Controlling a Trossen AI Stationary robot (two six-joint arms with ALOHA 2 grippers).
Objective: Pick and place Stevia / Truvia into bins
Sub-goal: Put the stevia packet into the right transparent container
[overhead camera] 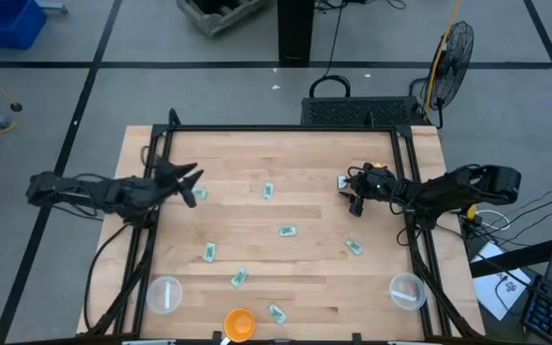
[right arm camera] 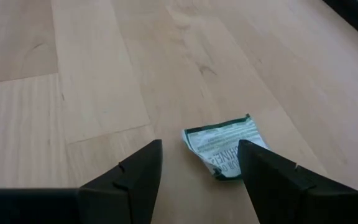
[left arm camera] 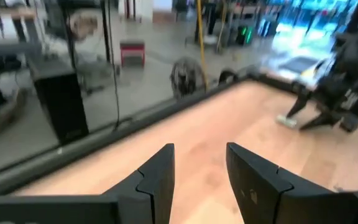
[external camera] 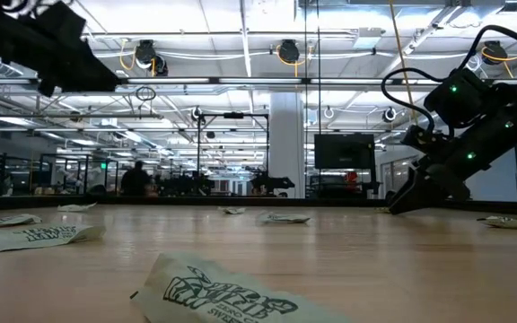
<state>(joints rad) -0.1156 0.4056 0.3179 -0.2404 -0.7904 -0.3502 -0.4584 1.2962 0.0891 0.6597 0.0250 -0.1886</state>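
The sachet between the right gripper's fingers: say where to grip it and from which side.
The sachet lies flat on the table, slightly crumpled, so come straight down from above. The right gripper is open, with one finger over the sachet's edge. Pinch across its short width, at the raised wrinkled end.

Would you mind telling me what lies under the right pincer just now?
Under the open right pincer lies one sachet flat on the wooden table. One finger hides one edge of the sachet.

Grey tiled floor (overhead camera: pixel 161 91), standing fan (overhead camera: pixel 451 53), ceiling strip lights (external camera: pixel 240 54).
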